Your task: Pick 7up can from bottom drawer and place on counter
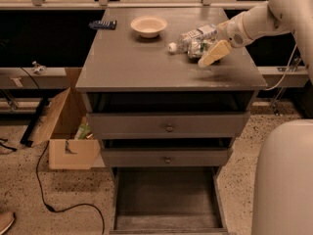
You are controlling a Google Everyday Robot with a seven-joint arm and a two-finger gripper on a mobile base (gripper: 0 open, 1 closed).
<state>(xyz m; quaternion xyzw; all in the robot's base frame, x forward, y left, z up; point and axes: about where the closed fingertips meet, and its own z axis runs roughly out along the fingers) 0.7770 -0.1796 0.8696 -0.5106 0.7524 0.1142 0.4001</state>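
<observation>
Placement looks like the step in hand: the 7up can [196, 48] is already up on the counter [142, 62], at its right rear, pressed against or just beside a clear bottle [193, 35] lying on its side. To the right of the can, the claw [214, 54] hangs low over the counter and right against it. It is wide open and has let go of the can. To finish well, the claw should now draw off to the right and upward, away from the bottle, which would likely roll if nudged.

On the floor at far left a cardboard box [61, 131] stands open. On the counter's back edge lie a dark remote [102, 24] and a pale bowl [148, 25], both well apart from the can. Below, the bottom drawer [166, 199] stands pulled out, with nothing visible on its floor.
</observation>
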